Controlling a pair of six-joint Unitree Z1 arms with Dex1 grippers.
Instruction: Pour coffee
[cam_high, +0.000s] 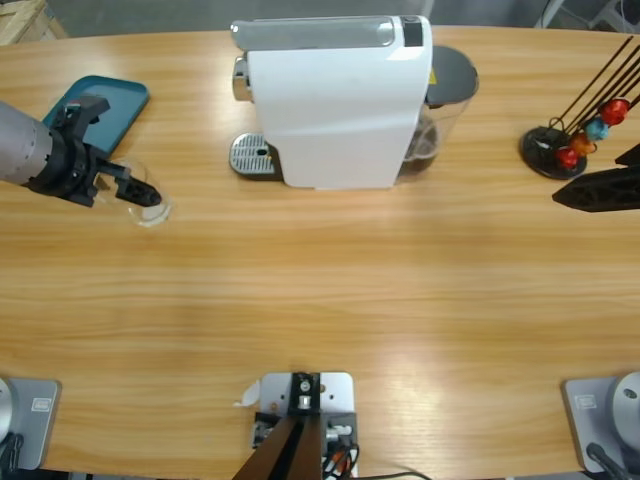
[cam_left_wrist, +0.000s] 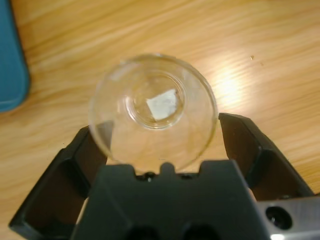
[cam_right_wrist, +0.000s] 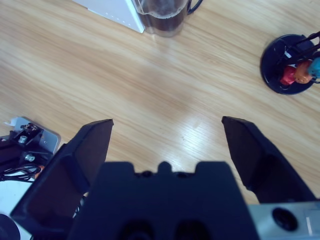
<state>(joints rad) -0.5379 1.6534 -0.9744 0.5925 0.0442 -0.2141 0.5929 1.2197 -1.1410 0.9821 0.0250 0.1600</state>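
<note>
Left fingers (cam_left_wrist: 159, 150) are straddling the empty glass (cam_left_wrist: 153, 110), not yet squeezing; right fingers (cam_right_wrist: 167, 145) are hanging spread. Coffee (cam_right_wrist: 165, 22) is waiting in the jug beside the machine (cam_high: 340, 105). Next: closing on the glass.

We have open tabletop (cam_high: 330, 290) across the whole middle and lower frame. Upper centre is blocked by the white coffee machine (cam_high: 340, 105) with its pot (cam_high: 440, 110) on the right. Capsule stand (cam_high: 570, 140) blocks upper right; teal tray (cam_high: 105, 105) and clear glass (cam_high: 150, 200) sit upper left.
</note>
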